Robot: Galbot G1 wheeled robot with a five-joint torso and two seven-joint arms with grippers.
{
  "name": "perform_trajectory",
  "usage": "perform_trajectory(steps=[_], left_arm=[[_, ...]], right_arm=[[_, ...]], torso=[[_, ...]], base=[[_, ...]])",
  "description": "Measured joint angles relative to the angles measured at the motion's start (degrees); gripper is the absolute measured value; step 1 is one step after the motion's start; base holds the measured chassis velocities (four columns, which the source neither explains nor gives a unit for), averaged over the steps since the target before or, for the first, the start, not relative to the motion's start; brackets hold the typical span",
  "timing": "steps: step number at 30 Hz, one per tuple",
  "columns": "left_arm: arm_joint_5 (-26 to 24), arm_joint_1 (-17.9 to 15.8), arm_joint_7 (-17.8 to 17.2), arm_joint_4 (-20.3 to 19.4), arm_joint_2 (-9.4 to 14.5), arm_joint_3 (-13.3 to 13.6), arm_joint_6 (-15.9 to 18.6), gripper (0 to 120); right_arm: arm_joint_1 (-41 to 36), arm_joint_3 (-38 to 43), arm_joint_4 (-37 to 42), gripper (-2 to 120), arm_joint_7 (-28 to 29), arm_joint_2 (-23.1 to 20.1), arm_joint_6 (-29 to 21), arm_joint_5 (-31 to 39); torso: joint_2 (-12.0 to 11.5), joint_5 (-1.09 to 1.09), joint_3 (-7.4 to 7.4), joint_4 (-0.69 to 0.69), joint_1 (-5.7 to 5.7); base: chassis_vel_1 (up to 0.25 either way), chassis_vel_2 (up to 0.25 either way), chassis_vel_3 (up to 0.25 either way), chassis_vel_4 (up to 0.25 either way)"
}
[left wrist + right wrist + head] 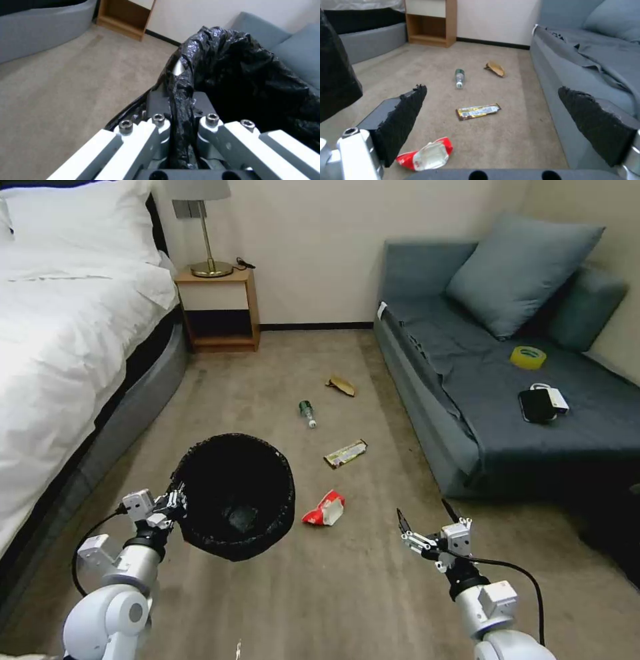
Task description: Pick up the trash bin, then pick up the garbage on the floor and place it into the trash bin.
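One trash bin (235,499) hangs lifted above the carpet, the left gripper (175,505) clenched on its bag-lined rim on the side toward the bed. The bin looks light and stiff under a thin, slippery black liner; in the left wrist view the plastic bunches between the pads, so the rim, wall included, is the place to pinch.

Four pieces of garbage lie on the floor, all on the bin's sofa side. The gold-brown snack wrapper (345,453), beyond the bin, is flat and light; its long edges suit a pinch. The red-and-white wrapper (325,509), just beside the bin, is crumpled, soft and easy to take by its raised folds. The small clear bottle (307,414) is farther off, smooth and likely to roll; grasp across its body. The tan-brown wrapper (342,386) is farthest.

The right gripper (421,526) hovers near the red-and-white wrapper, fingers spread wide, empty.
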Motion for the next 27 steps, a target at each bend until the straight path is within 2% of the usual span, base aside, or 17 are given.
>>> perform_trajectory(steps=[9, 27], left_arm=[[-0.4, -0.4, -0.4, 0.4, 0.3, -0.8, 0.0, 5], [-0.6, -0.5, -0.4, 0.7, 0.4, -0.8, -0.1, 5]], right_arm=[[0.2, -1.0, -0.5, 100, -0.1, 0.5, 0.0, -0.5], [0.9, -2.2, -1.6, 100, -0.1, 1.2, -0.3, -1.5]], torso=[[0.0, 0.00, 0.00, 0.01, 0.00], [0.0, 0.01, 0.00, 0.00, 0.00]], base=[[-0.136, 0.135, 0.140, -0.133], [-0.120, 0.117, 0.118, -0.118]])
